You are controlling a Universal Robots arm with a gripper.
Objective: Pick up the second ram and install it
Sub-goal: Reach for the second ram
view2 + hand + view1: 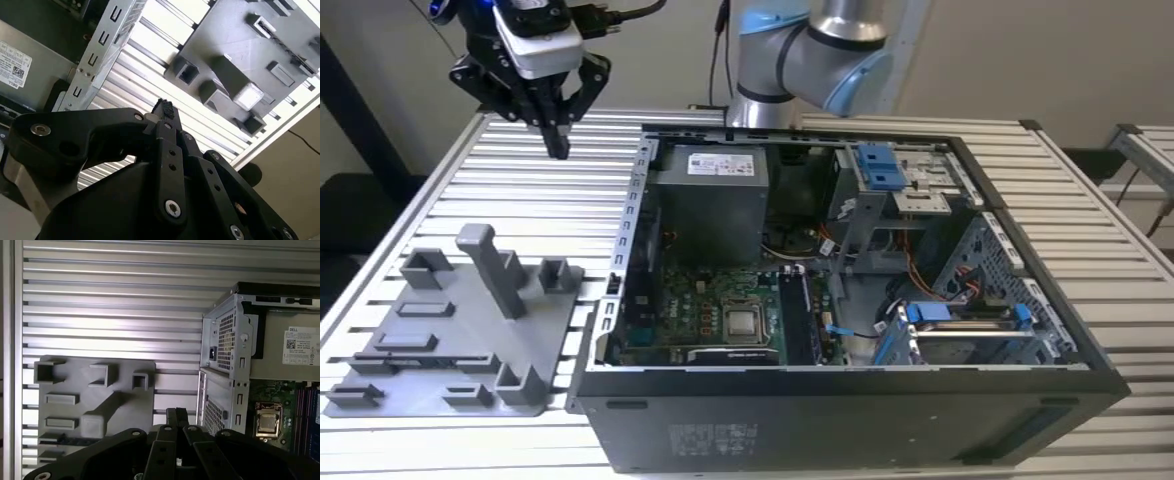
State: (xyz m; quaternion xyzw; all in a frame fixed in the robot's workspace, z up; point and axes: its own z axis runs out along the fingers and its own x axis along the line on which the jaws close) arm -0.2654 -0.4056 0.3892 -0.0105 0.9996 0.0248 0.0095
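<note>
The gripper (558, 143) hangs above the worktop (547, 205), fingers pressed together and empty. The second ram (65, 440) lies slotted in the grey fixture (460, 345) (apparently on edge). Risk: fingers this narrow would likely strike the stick rather than straddle it.

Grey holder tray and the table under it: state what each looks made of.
Grey holder tray: probably moulded or printed plastic with a matte finish; it is one uniform dull grey with no glints. Table: apparently aluminium, bare satin metal; its parallel slats throw bright reflections.
</note>
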